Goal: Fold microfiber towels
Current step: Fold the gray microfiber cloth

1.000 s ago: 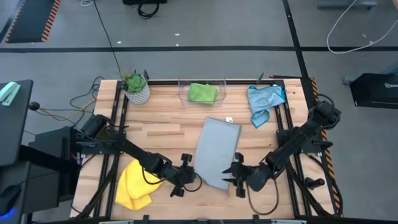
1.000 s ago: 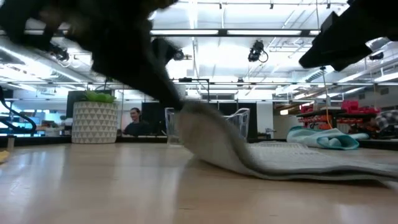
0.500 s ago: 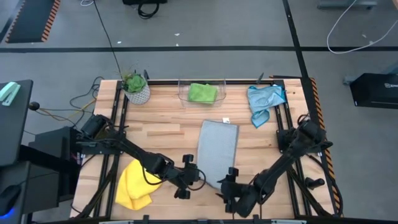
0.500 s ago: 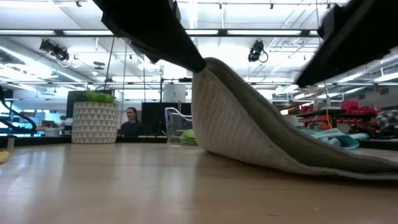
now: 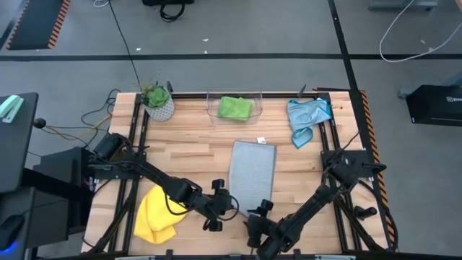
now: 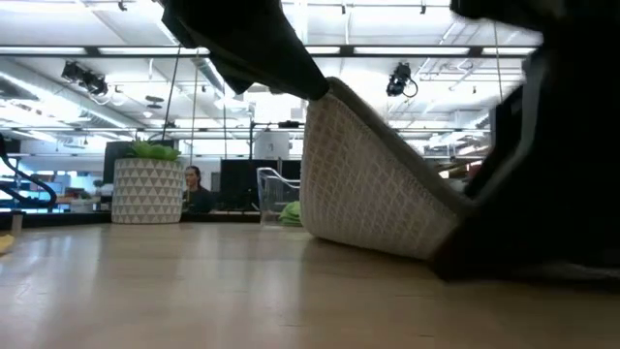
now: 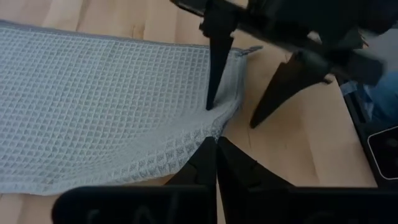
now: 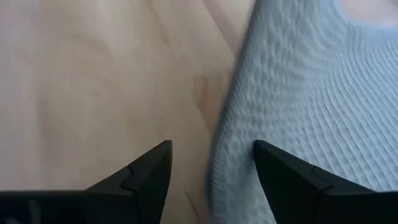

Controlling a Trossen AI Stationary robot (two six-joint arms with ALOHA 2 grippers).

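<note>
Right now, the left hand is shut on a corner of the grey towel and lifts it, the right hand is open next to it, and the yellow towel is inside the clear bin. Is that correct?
Not quite. The high view shows the green towel in the clear bin; the yellow towel lies on the table's near left. The rest holds: the left hand is shut on a corner of the grey towel, lifted in the low view, and the right hand is open beside it.

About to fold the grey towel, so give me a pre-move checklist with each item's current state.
1. Left gripper shut on grey towel corner: ok.
2. That corner lifted off the table: ok, per the low view.
3. Right gripper open at the towel's other near corner: ok.
4. Right gripper holding that corner: not ok, not yet closed.
5. Far edge flat: ok.
6. Yellow towel clear of the fold: ok.
</note>
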